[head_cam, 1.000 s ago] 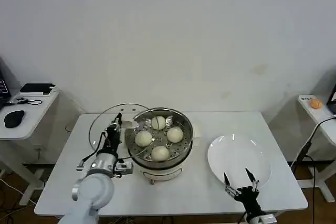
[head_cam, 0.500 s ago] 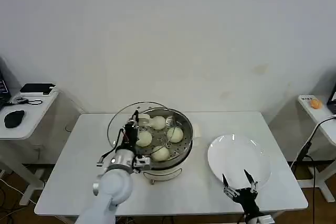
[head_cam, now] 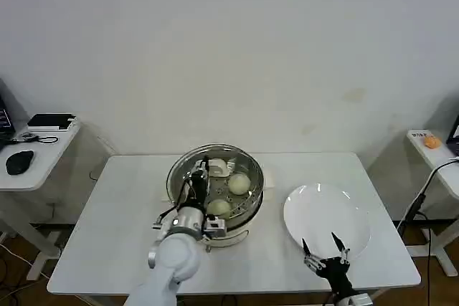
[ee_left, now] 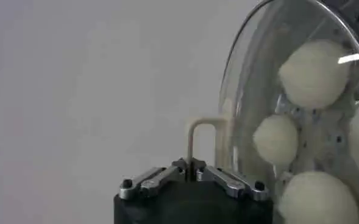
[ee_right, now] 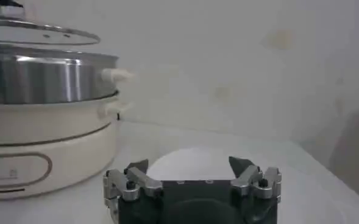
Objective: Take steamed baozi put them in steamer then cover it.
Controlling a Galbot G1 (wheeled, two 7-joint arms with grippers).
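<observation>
Left gripper (ee_left: pixel 192 165): fingers pressed together on the cream-white bar handle (ee_left: pixel 199 139) of the cover (head_cam: pixel 209 175); in the left wrist view we see the handle rising straight out of the pinch, w/ the glass disc (ee_left: pixel 289 115) broad and curved beside it. In the head view we place this gripper (head_cam: pixel 200 174) over the near-left part of the steamer (head_cam: pixel 247 209), w/ the cover spread above the pot's mouth. We note the right wrist view shows the cover (ee_right: pixel 39 31) just above the steel wall (ee_right: pixel 48 78), a thin gap under it on the visible side; whether it touches the rim elsewhere we can't tell.

Steamed baozi (head_cam: pixel 239 183): inside the steamer, under the glass. We count three clear in the head view: one far (head_cam: pixel 217 168), one right, one near (head_cam: pixel 218 208). Left wrist view shows buns (ee_left: pixel 314 74) through the glass on the perforated floor; a fourth probably sits behind the gripper, view poor there.

Left arm: comes up from the table's near-left edge, forearm slanting in toward the pot, wrist (head_cam: pixel 191 222) at the pot's near-left side.

Right gripper (head_cam: pixel 323 254): fingers spread, nothing between them, at the near edge of the white plate (head_cam: pixel 326 214), well apart from the steamer. Right arm low at the table's near edge. Steamer sits mid-table (head_cam: pixel 100 227), plate to its right.
</observation>
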